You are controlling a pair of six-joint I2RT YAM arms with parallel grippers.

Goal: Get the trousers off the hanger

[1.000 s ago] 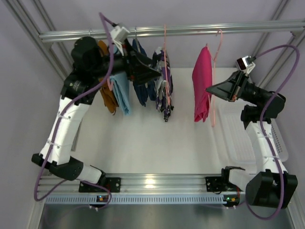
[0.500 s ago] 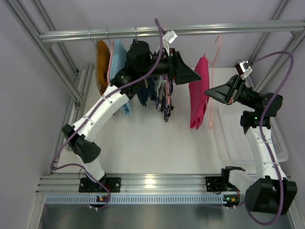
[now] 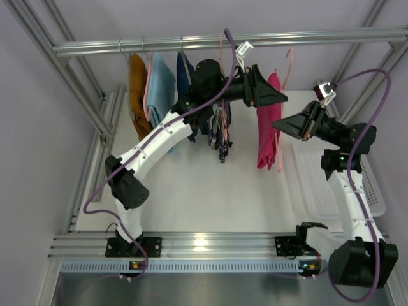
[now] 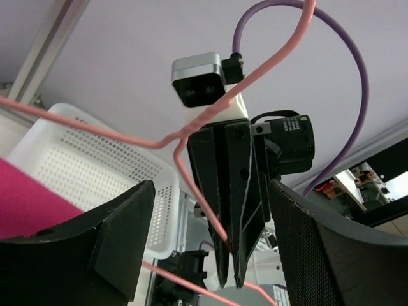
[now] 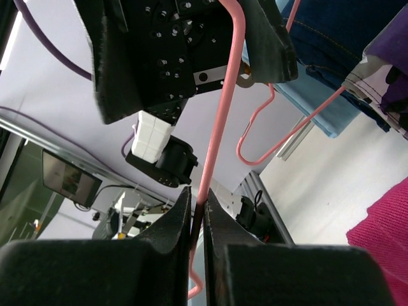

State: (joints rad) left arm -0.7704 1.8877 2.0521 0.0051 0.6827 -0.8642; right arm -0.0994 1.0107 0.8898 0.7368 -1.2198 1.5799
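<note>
While on hangers (image 5: 224, 95), pink trousers (image 3: 269, 134), patterned trousers (image 3: 220, 134): two.

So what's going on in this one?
The right gripper is shut on the wire of the pink hanger, which carries the magenta trousers. The left gripper is open at the top of the trousers, its fingers on either side of the hanger wire. The trousers are not yet off.
</note>
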